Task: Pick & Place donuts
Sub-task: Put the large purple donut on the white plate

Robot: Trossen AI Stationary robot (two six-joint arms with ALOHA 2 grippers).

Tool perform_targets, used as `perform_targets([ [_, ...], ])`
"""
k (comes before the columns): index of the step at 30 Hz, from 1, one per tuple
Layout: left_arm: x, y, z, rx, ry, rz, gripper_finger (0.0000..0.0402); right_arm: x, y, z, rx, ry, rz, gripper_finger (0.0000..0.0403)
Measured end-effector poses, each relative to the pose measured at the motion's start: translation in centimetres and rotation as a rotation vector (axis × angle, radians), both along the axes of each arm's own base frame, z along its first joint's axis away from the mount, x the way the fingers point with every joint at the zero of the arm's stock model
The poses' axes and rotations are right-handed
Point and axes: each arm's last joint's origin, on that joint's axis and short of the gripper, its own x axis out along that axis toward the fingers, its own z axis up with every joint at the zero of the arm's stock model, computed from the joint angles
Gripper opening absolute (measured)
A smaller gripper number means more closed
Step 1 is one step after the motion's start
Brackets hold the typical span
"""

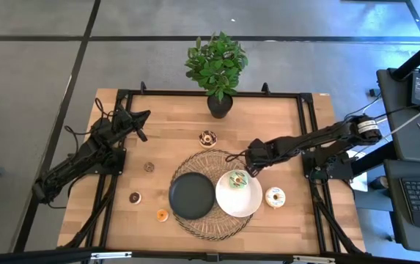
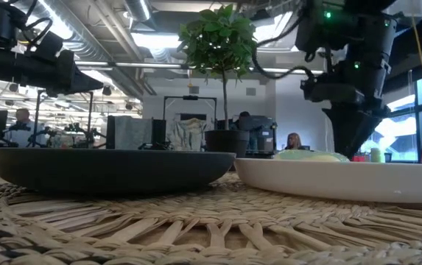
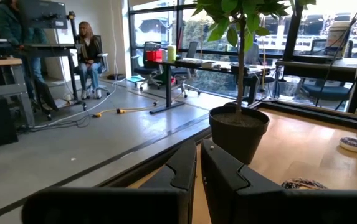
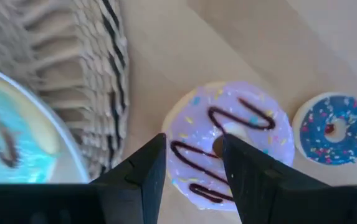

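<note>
A purple donut [image 4: 253, 134] with chocolate drizzle lies flat on the wooden table beside the woven mat [image 4: 85, 56]. A small blue donut [image 4: 333, 129] lies next to it. My right gripper [image 4: 194, 146] points steeply down, open, with its fingertips over the purple donut's ring; in the high view the gripper [image 1: 248, 170] hides both donuts. A green donut [image 1: 237, 180] rests on the white plate [image 1: 246, 204]. My left gripper [image 1: 142, 117] waits shut at the table's far left, pointing level. My right gripper comes at the purple donut from above, one fingertip [image 4: 234, 155] at the edge of the hole and the other [image 4: 153, 155] at the ring's outer edge. Whether they touch the donut I cannot tell. The donut lies flat on the table.
A black plate [image 1: 192, 196] shares the mat [image 1: 210, 224] with the white plate. Loose donuts lie around: chocolate [image 1: 207, 138], cream [image 1: 275, 196], orange [image 1: 162, 215], two small ones [image 1: 149, 167] [image 1: 135, 197]. A potted plant [image 1: 217, 66] stands at the far edge.
</note>
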Motion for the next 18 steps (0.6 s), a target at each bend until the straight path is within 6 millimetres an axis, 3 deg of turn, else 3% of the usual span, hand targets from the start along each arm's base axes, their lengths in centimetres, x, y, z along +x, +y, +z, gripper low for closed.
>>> perform_targets([
  [13,0.0,0.0,0.0,-0.004,0.004,0.002,0.0020,0.4,0.1,-2.0,0.034,0.045,-0.017,0.0158],
  [18,0.0,0.0,0.0,-0.004,0.004,0.002,0.0020,0.3,0.2,-2.0,0.038,0.052,-0.016,0.0127],
])
